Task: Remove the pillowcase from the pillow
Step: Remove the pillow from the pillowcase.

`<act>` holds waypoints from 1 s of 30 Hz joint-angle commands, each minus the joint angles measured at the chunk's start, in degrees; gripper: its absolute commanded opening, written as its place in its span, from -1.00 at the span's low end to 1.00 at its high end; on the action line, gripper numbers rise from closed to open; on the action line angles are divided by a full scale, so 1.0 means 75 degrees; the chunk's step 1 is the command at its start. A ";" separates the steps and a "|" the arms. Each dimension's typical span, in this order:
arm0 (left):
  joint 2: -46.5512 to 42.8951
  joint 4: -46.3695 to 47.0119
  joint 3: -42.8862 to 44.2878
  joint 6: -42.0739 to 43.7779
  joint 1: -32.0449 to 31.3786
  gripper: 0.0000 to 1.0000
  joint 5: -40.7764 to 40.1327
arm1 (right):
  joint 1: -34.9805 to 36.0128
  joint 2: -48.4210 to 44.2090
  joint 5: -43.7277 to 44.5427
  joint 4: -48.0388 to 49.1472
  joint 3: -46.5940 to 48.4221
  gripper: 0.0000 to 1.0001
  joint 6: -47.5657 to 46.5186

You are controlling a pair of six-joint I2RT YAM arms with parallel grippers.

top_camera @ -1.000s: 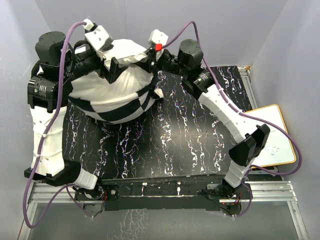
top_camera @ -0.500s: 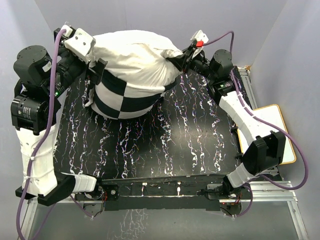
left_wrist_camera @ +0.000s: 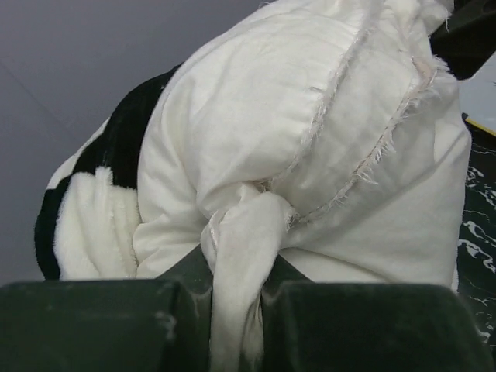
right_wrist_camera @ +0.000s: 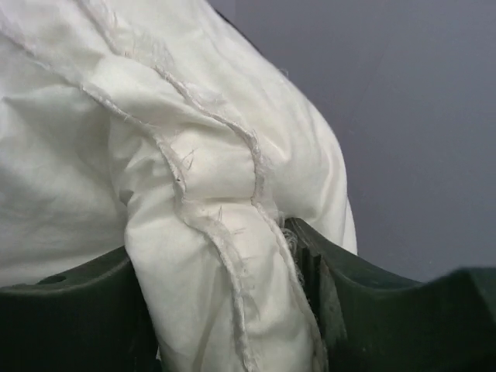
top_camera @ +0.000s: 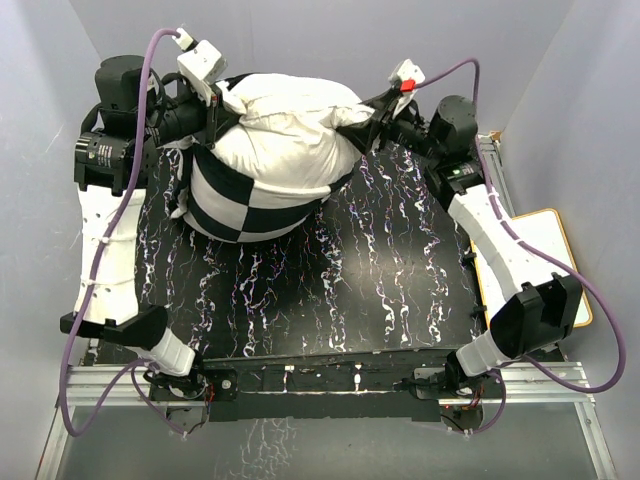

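Note:
The off-white pillow (top_camera: 285,120) is raised at the back of the table. Its lower half sits inside the black-and-white checkered pillowcase (top_camera: 240,205). My left gripper (top_camera: 222,105) is at the pillow's left corner. In the left wrist view the left gripper (left_wrist_camera: 236,291) is shut tight on a thin twist of the pillow (left_wrist_camera: 325,147), with the pillowcase (left_wrist_camera: 93,201) behind it. My right gripper (top_camera: 362,118) is at the pillow's right corner. In the right wrist view the right gripper (right_wrist_camera: 221,310) has its jaws spread wide, and a plump fold of the pillow (right_wrist_camera: 194,178) lies loosely between them.
The black marbled table (top_camera: 330,290) stretches out in front of the pillow. A white board with an orange rim (top_camera: 548,262) lies off the table's right edge. Grey walls close in behind and on both sides. A metal frame (top_camera: 320,400) runs along the near edge.
My left gripper came in from the left and closed on the pillow's left corner. My right gripper's jaws have spread apart around the right corner. The pillow has stayed raised.

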 commanded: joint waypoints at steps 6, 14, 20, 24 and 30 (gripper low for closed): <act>0.0012 0.0248 -0.0135 -0.1055 0.0170 -1.00 0.2077 | 0.0122 -0.0298 -0.0692 -0.0184 0.2271 0.95 0.0857; 0.0169 0.0785 -0.0088 -0.1344 0.0169 -1.00 0.2373 | 0.1907 0.0797 -0.0619 -0.2861 0.4469 0.96 -0.1003; 0.0116 0.0857 0.0073 -0.1385 0.0169 -1.00 0.2636 | 0.2361 0.1287 0.0506 -0.4185 0.4577 0.96 -0.2199; -0.0003 0.0868 0.0057 -0.1703 0.0163 -1.00 0.3044 | 0.2521 0.1772 0.1004 -0.4741 0.5014 0.97 -0.2776; -0.0236 0.1091 -0.0166 -0.1647 0.0157 -1.00 0.2852 | 0.2741 0.2107 0.0633 -0.5016 0.4787 0.77 -0.2978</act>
